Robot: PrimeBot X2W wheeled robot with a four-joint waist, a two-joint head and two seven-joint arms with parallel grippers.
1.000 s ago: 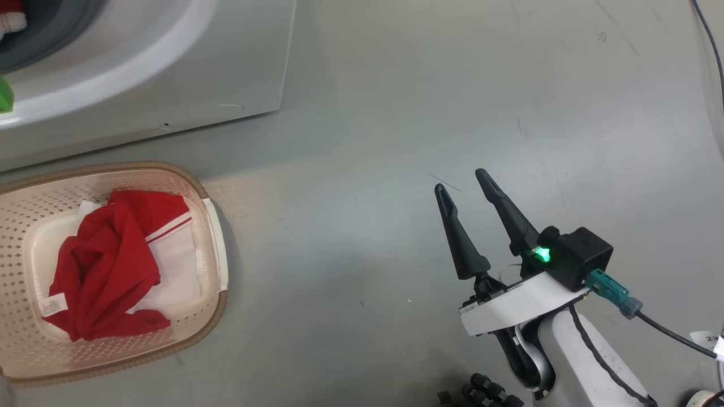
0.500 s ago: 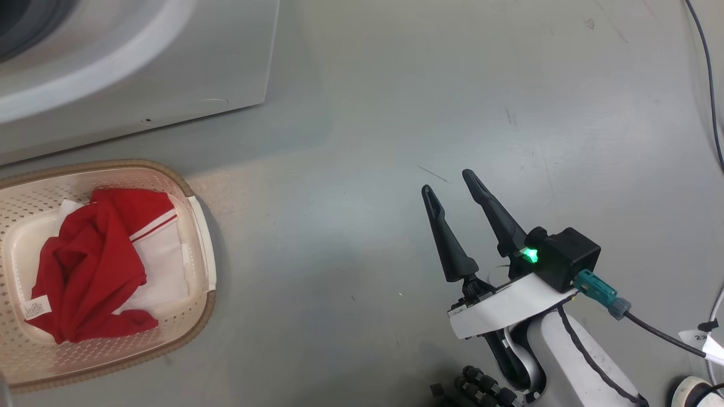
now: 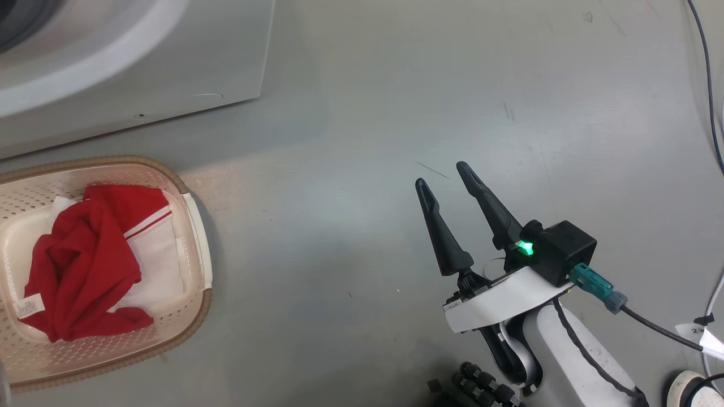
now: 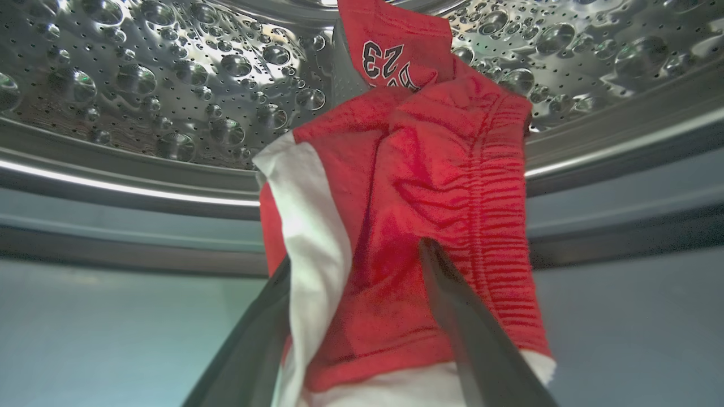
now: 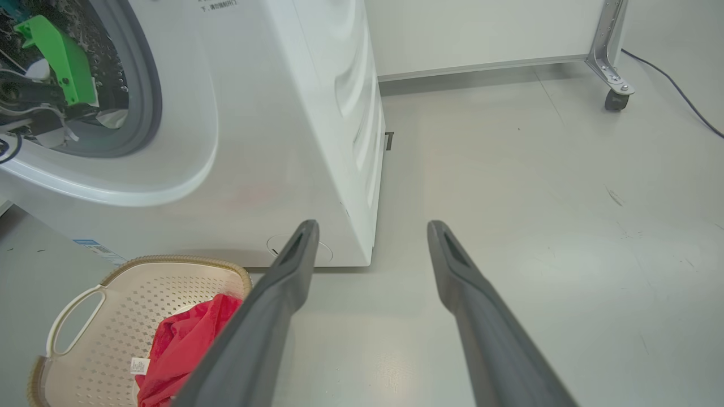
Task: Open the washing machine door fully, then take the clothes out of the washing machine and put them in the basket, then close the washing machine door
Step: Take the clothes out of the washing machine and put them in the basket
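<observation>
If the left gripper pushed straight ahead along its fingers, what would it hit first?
The red garment draped in the washing machine drum: the left gripper straddles it with open fingers; whether they touch is unclear.

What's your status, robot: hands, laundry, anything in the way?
Right gripper open, empty, above floor. Left gripper open, fingers straddling red clothes inside drum. Another red garment in basket. No obstruction seen.

Smooth grey floor [image 3: 350, 169] spreading across the middle and right of the frame, thin black cable [image 3: 708, 85] trailing down the right edge, silver metal leg with black caster wheel [image 5: 616, 85] standing upper right
</observation>
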